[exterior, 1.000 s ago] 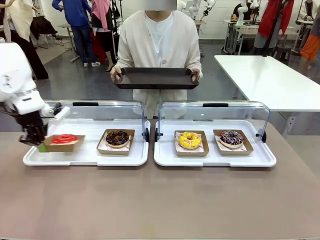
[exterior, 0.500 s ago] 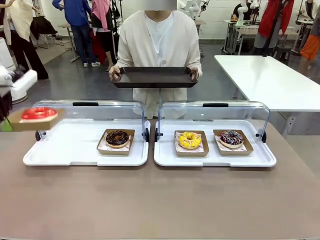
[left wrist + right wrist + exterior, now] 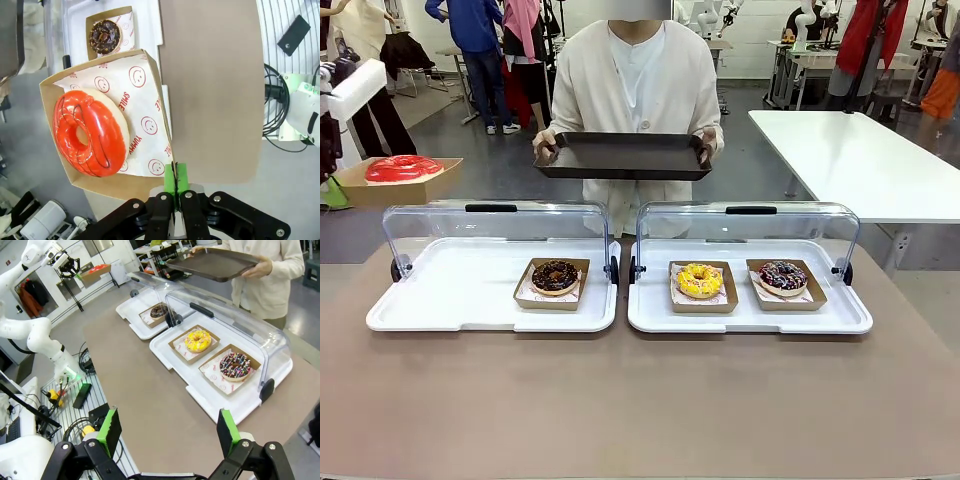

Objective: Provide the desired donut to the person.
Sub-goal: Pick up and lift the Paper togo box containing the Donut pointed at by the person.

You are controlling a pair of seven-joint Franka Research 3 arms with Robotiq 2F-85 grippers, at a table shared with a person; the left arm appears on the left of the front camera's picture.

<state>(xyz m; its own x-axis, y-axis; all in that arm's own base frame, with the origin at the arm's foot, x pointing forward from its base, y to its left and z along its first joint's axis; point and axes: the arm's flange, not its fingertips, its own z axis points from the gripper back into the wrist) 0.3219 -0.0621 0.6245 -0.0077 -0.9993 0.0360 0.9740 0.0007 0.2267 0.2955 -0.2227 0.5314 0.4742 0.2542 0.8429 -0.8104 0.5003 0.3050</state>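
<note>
Holding a red-glazed ring donut in its shallow brown cardboard tray, raised at the robot's left.
The left gripper pinches the cardboard tray's edge between its green pads. The right gripper hangs spread above the brown surface. The person in a cream cardigan holds a dark rectangular serving tray.
</note>
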